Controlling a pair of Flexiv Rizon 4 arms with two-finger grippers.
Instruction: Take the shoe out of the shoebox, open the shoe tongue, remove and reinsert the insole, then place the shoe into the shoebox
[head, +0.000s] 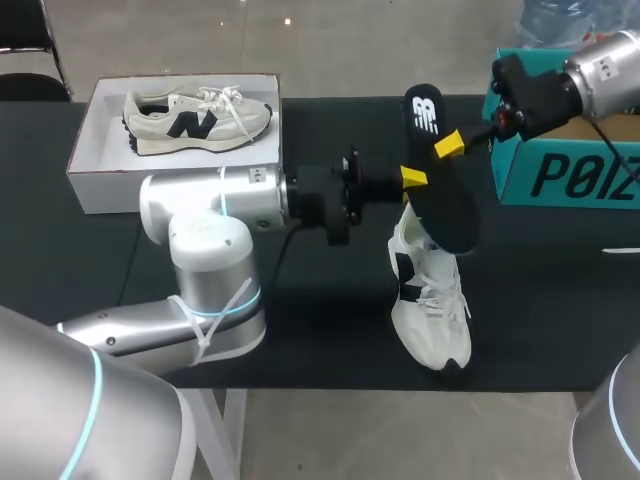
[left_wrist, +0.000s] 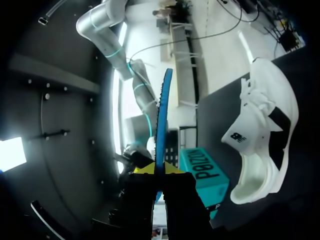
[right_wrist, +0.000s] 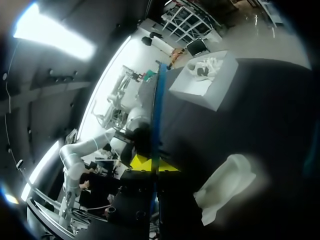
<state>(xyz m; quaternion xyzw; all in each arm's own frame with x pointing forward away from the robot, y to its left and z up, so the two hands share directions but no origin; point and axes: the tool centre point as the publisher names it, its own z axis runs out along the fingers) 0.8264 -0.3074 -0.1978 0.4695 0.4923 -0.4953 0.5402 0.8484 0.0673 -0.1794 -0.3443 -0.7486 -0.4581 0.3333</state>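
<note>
Black on its top face and blue underneath, the long foam insole hangs in the air over the right half of the dark table surface, just above the heel end of the white lace-up sneaker with a black side mark. Both tools have it. The left gripper reaches in across the middle of the surface, its yellow tips pressed on one long edge of the insole about halfway along. The right gripper comes from the far right corner and pinches the opposite edge, nearer the printed end.

In the left wrist view the insole stands edge-on between the left gripper tips, with the sneaker off to one side. The right wrist view shows the same thin blue edge clamped in the right gripper.

The sneaker rests near the front edge, toe toward it. A white open cardboard shoebox at the far left corner holds a beige sneaker. A teal cardboard box stands at the far right edge.
</note>
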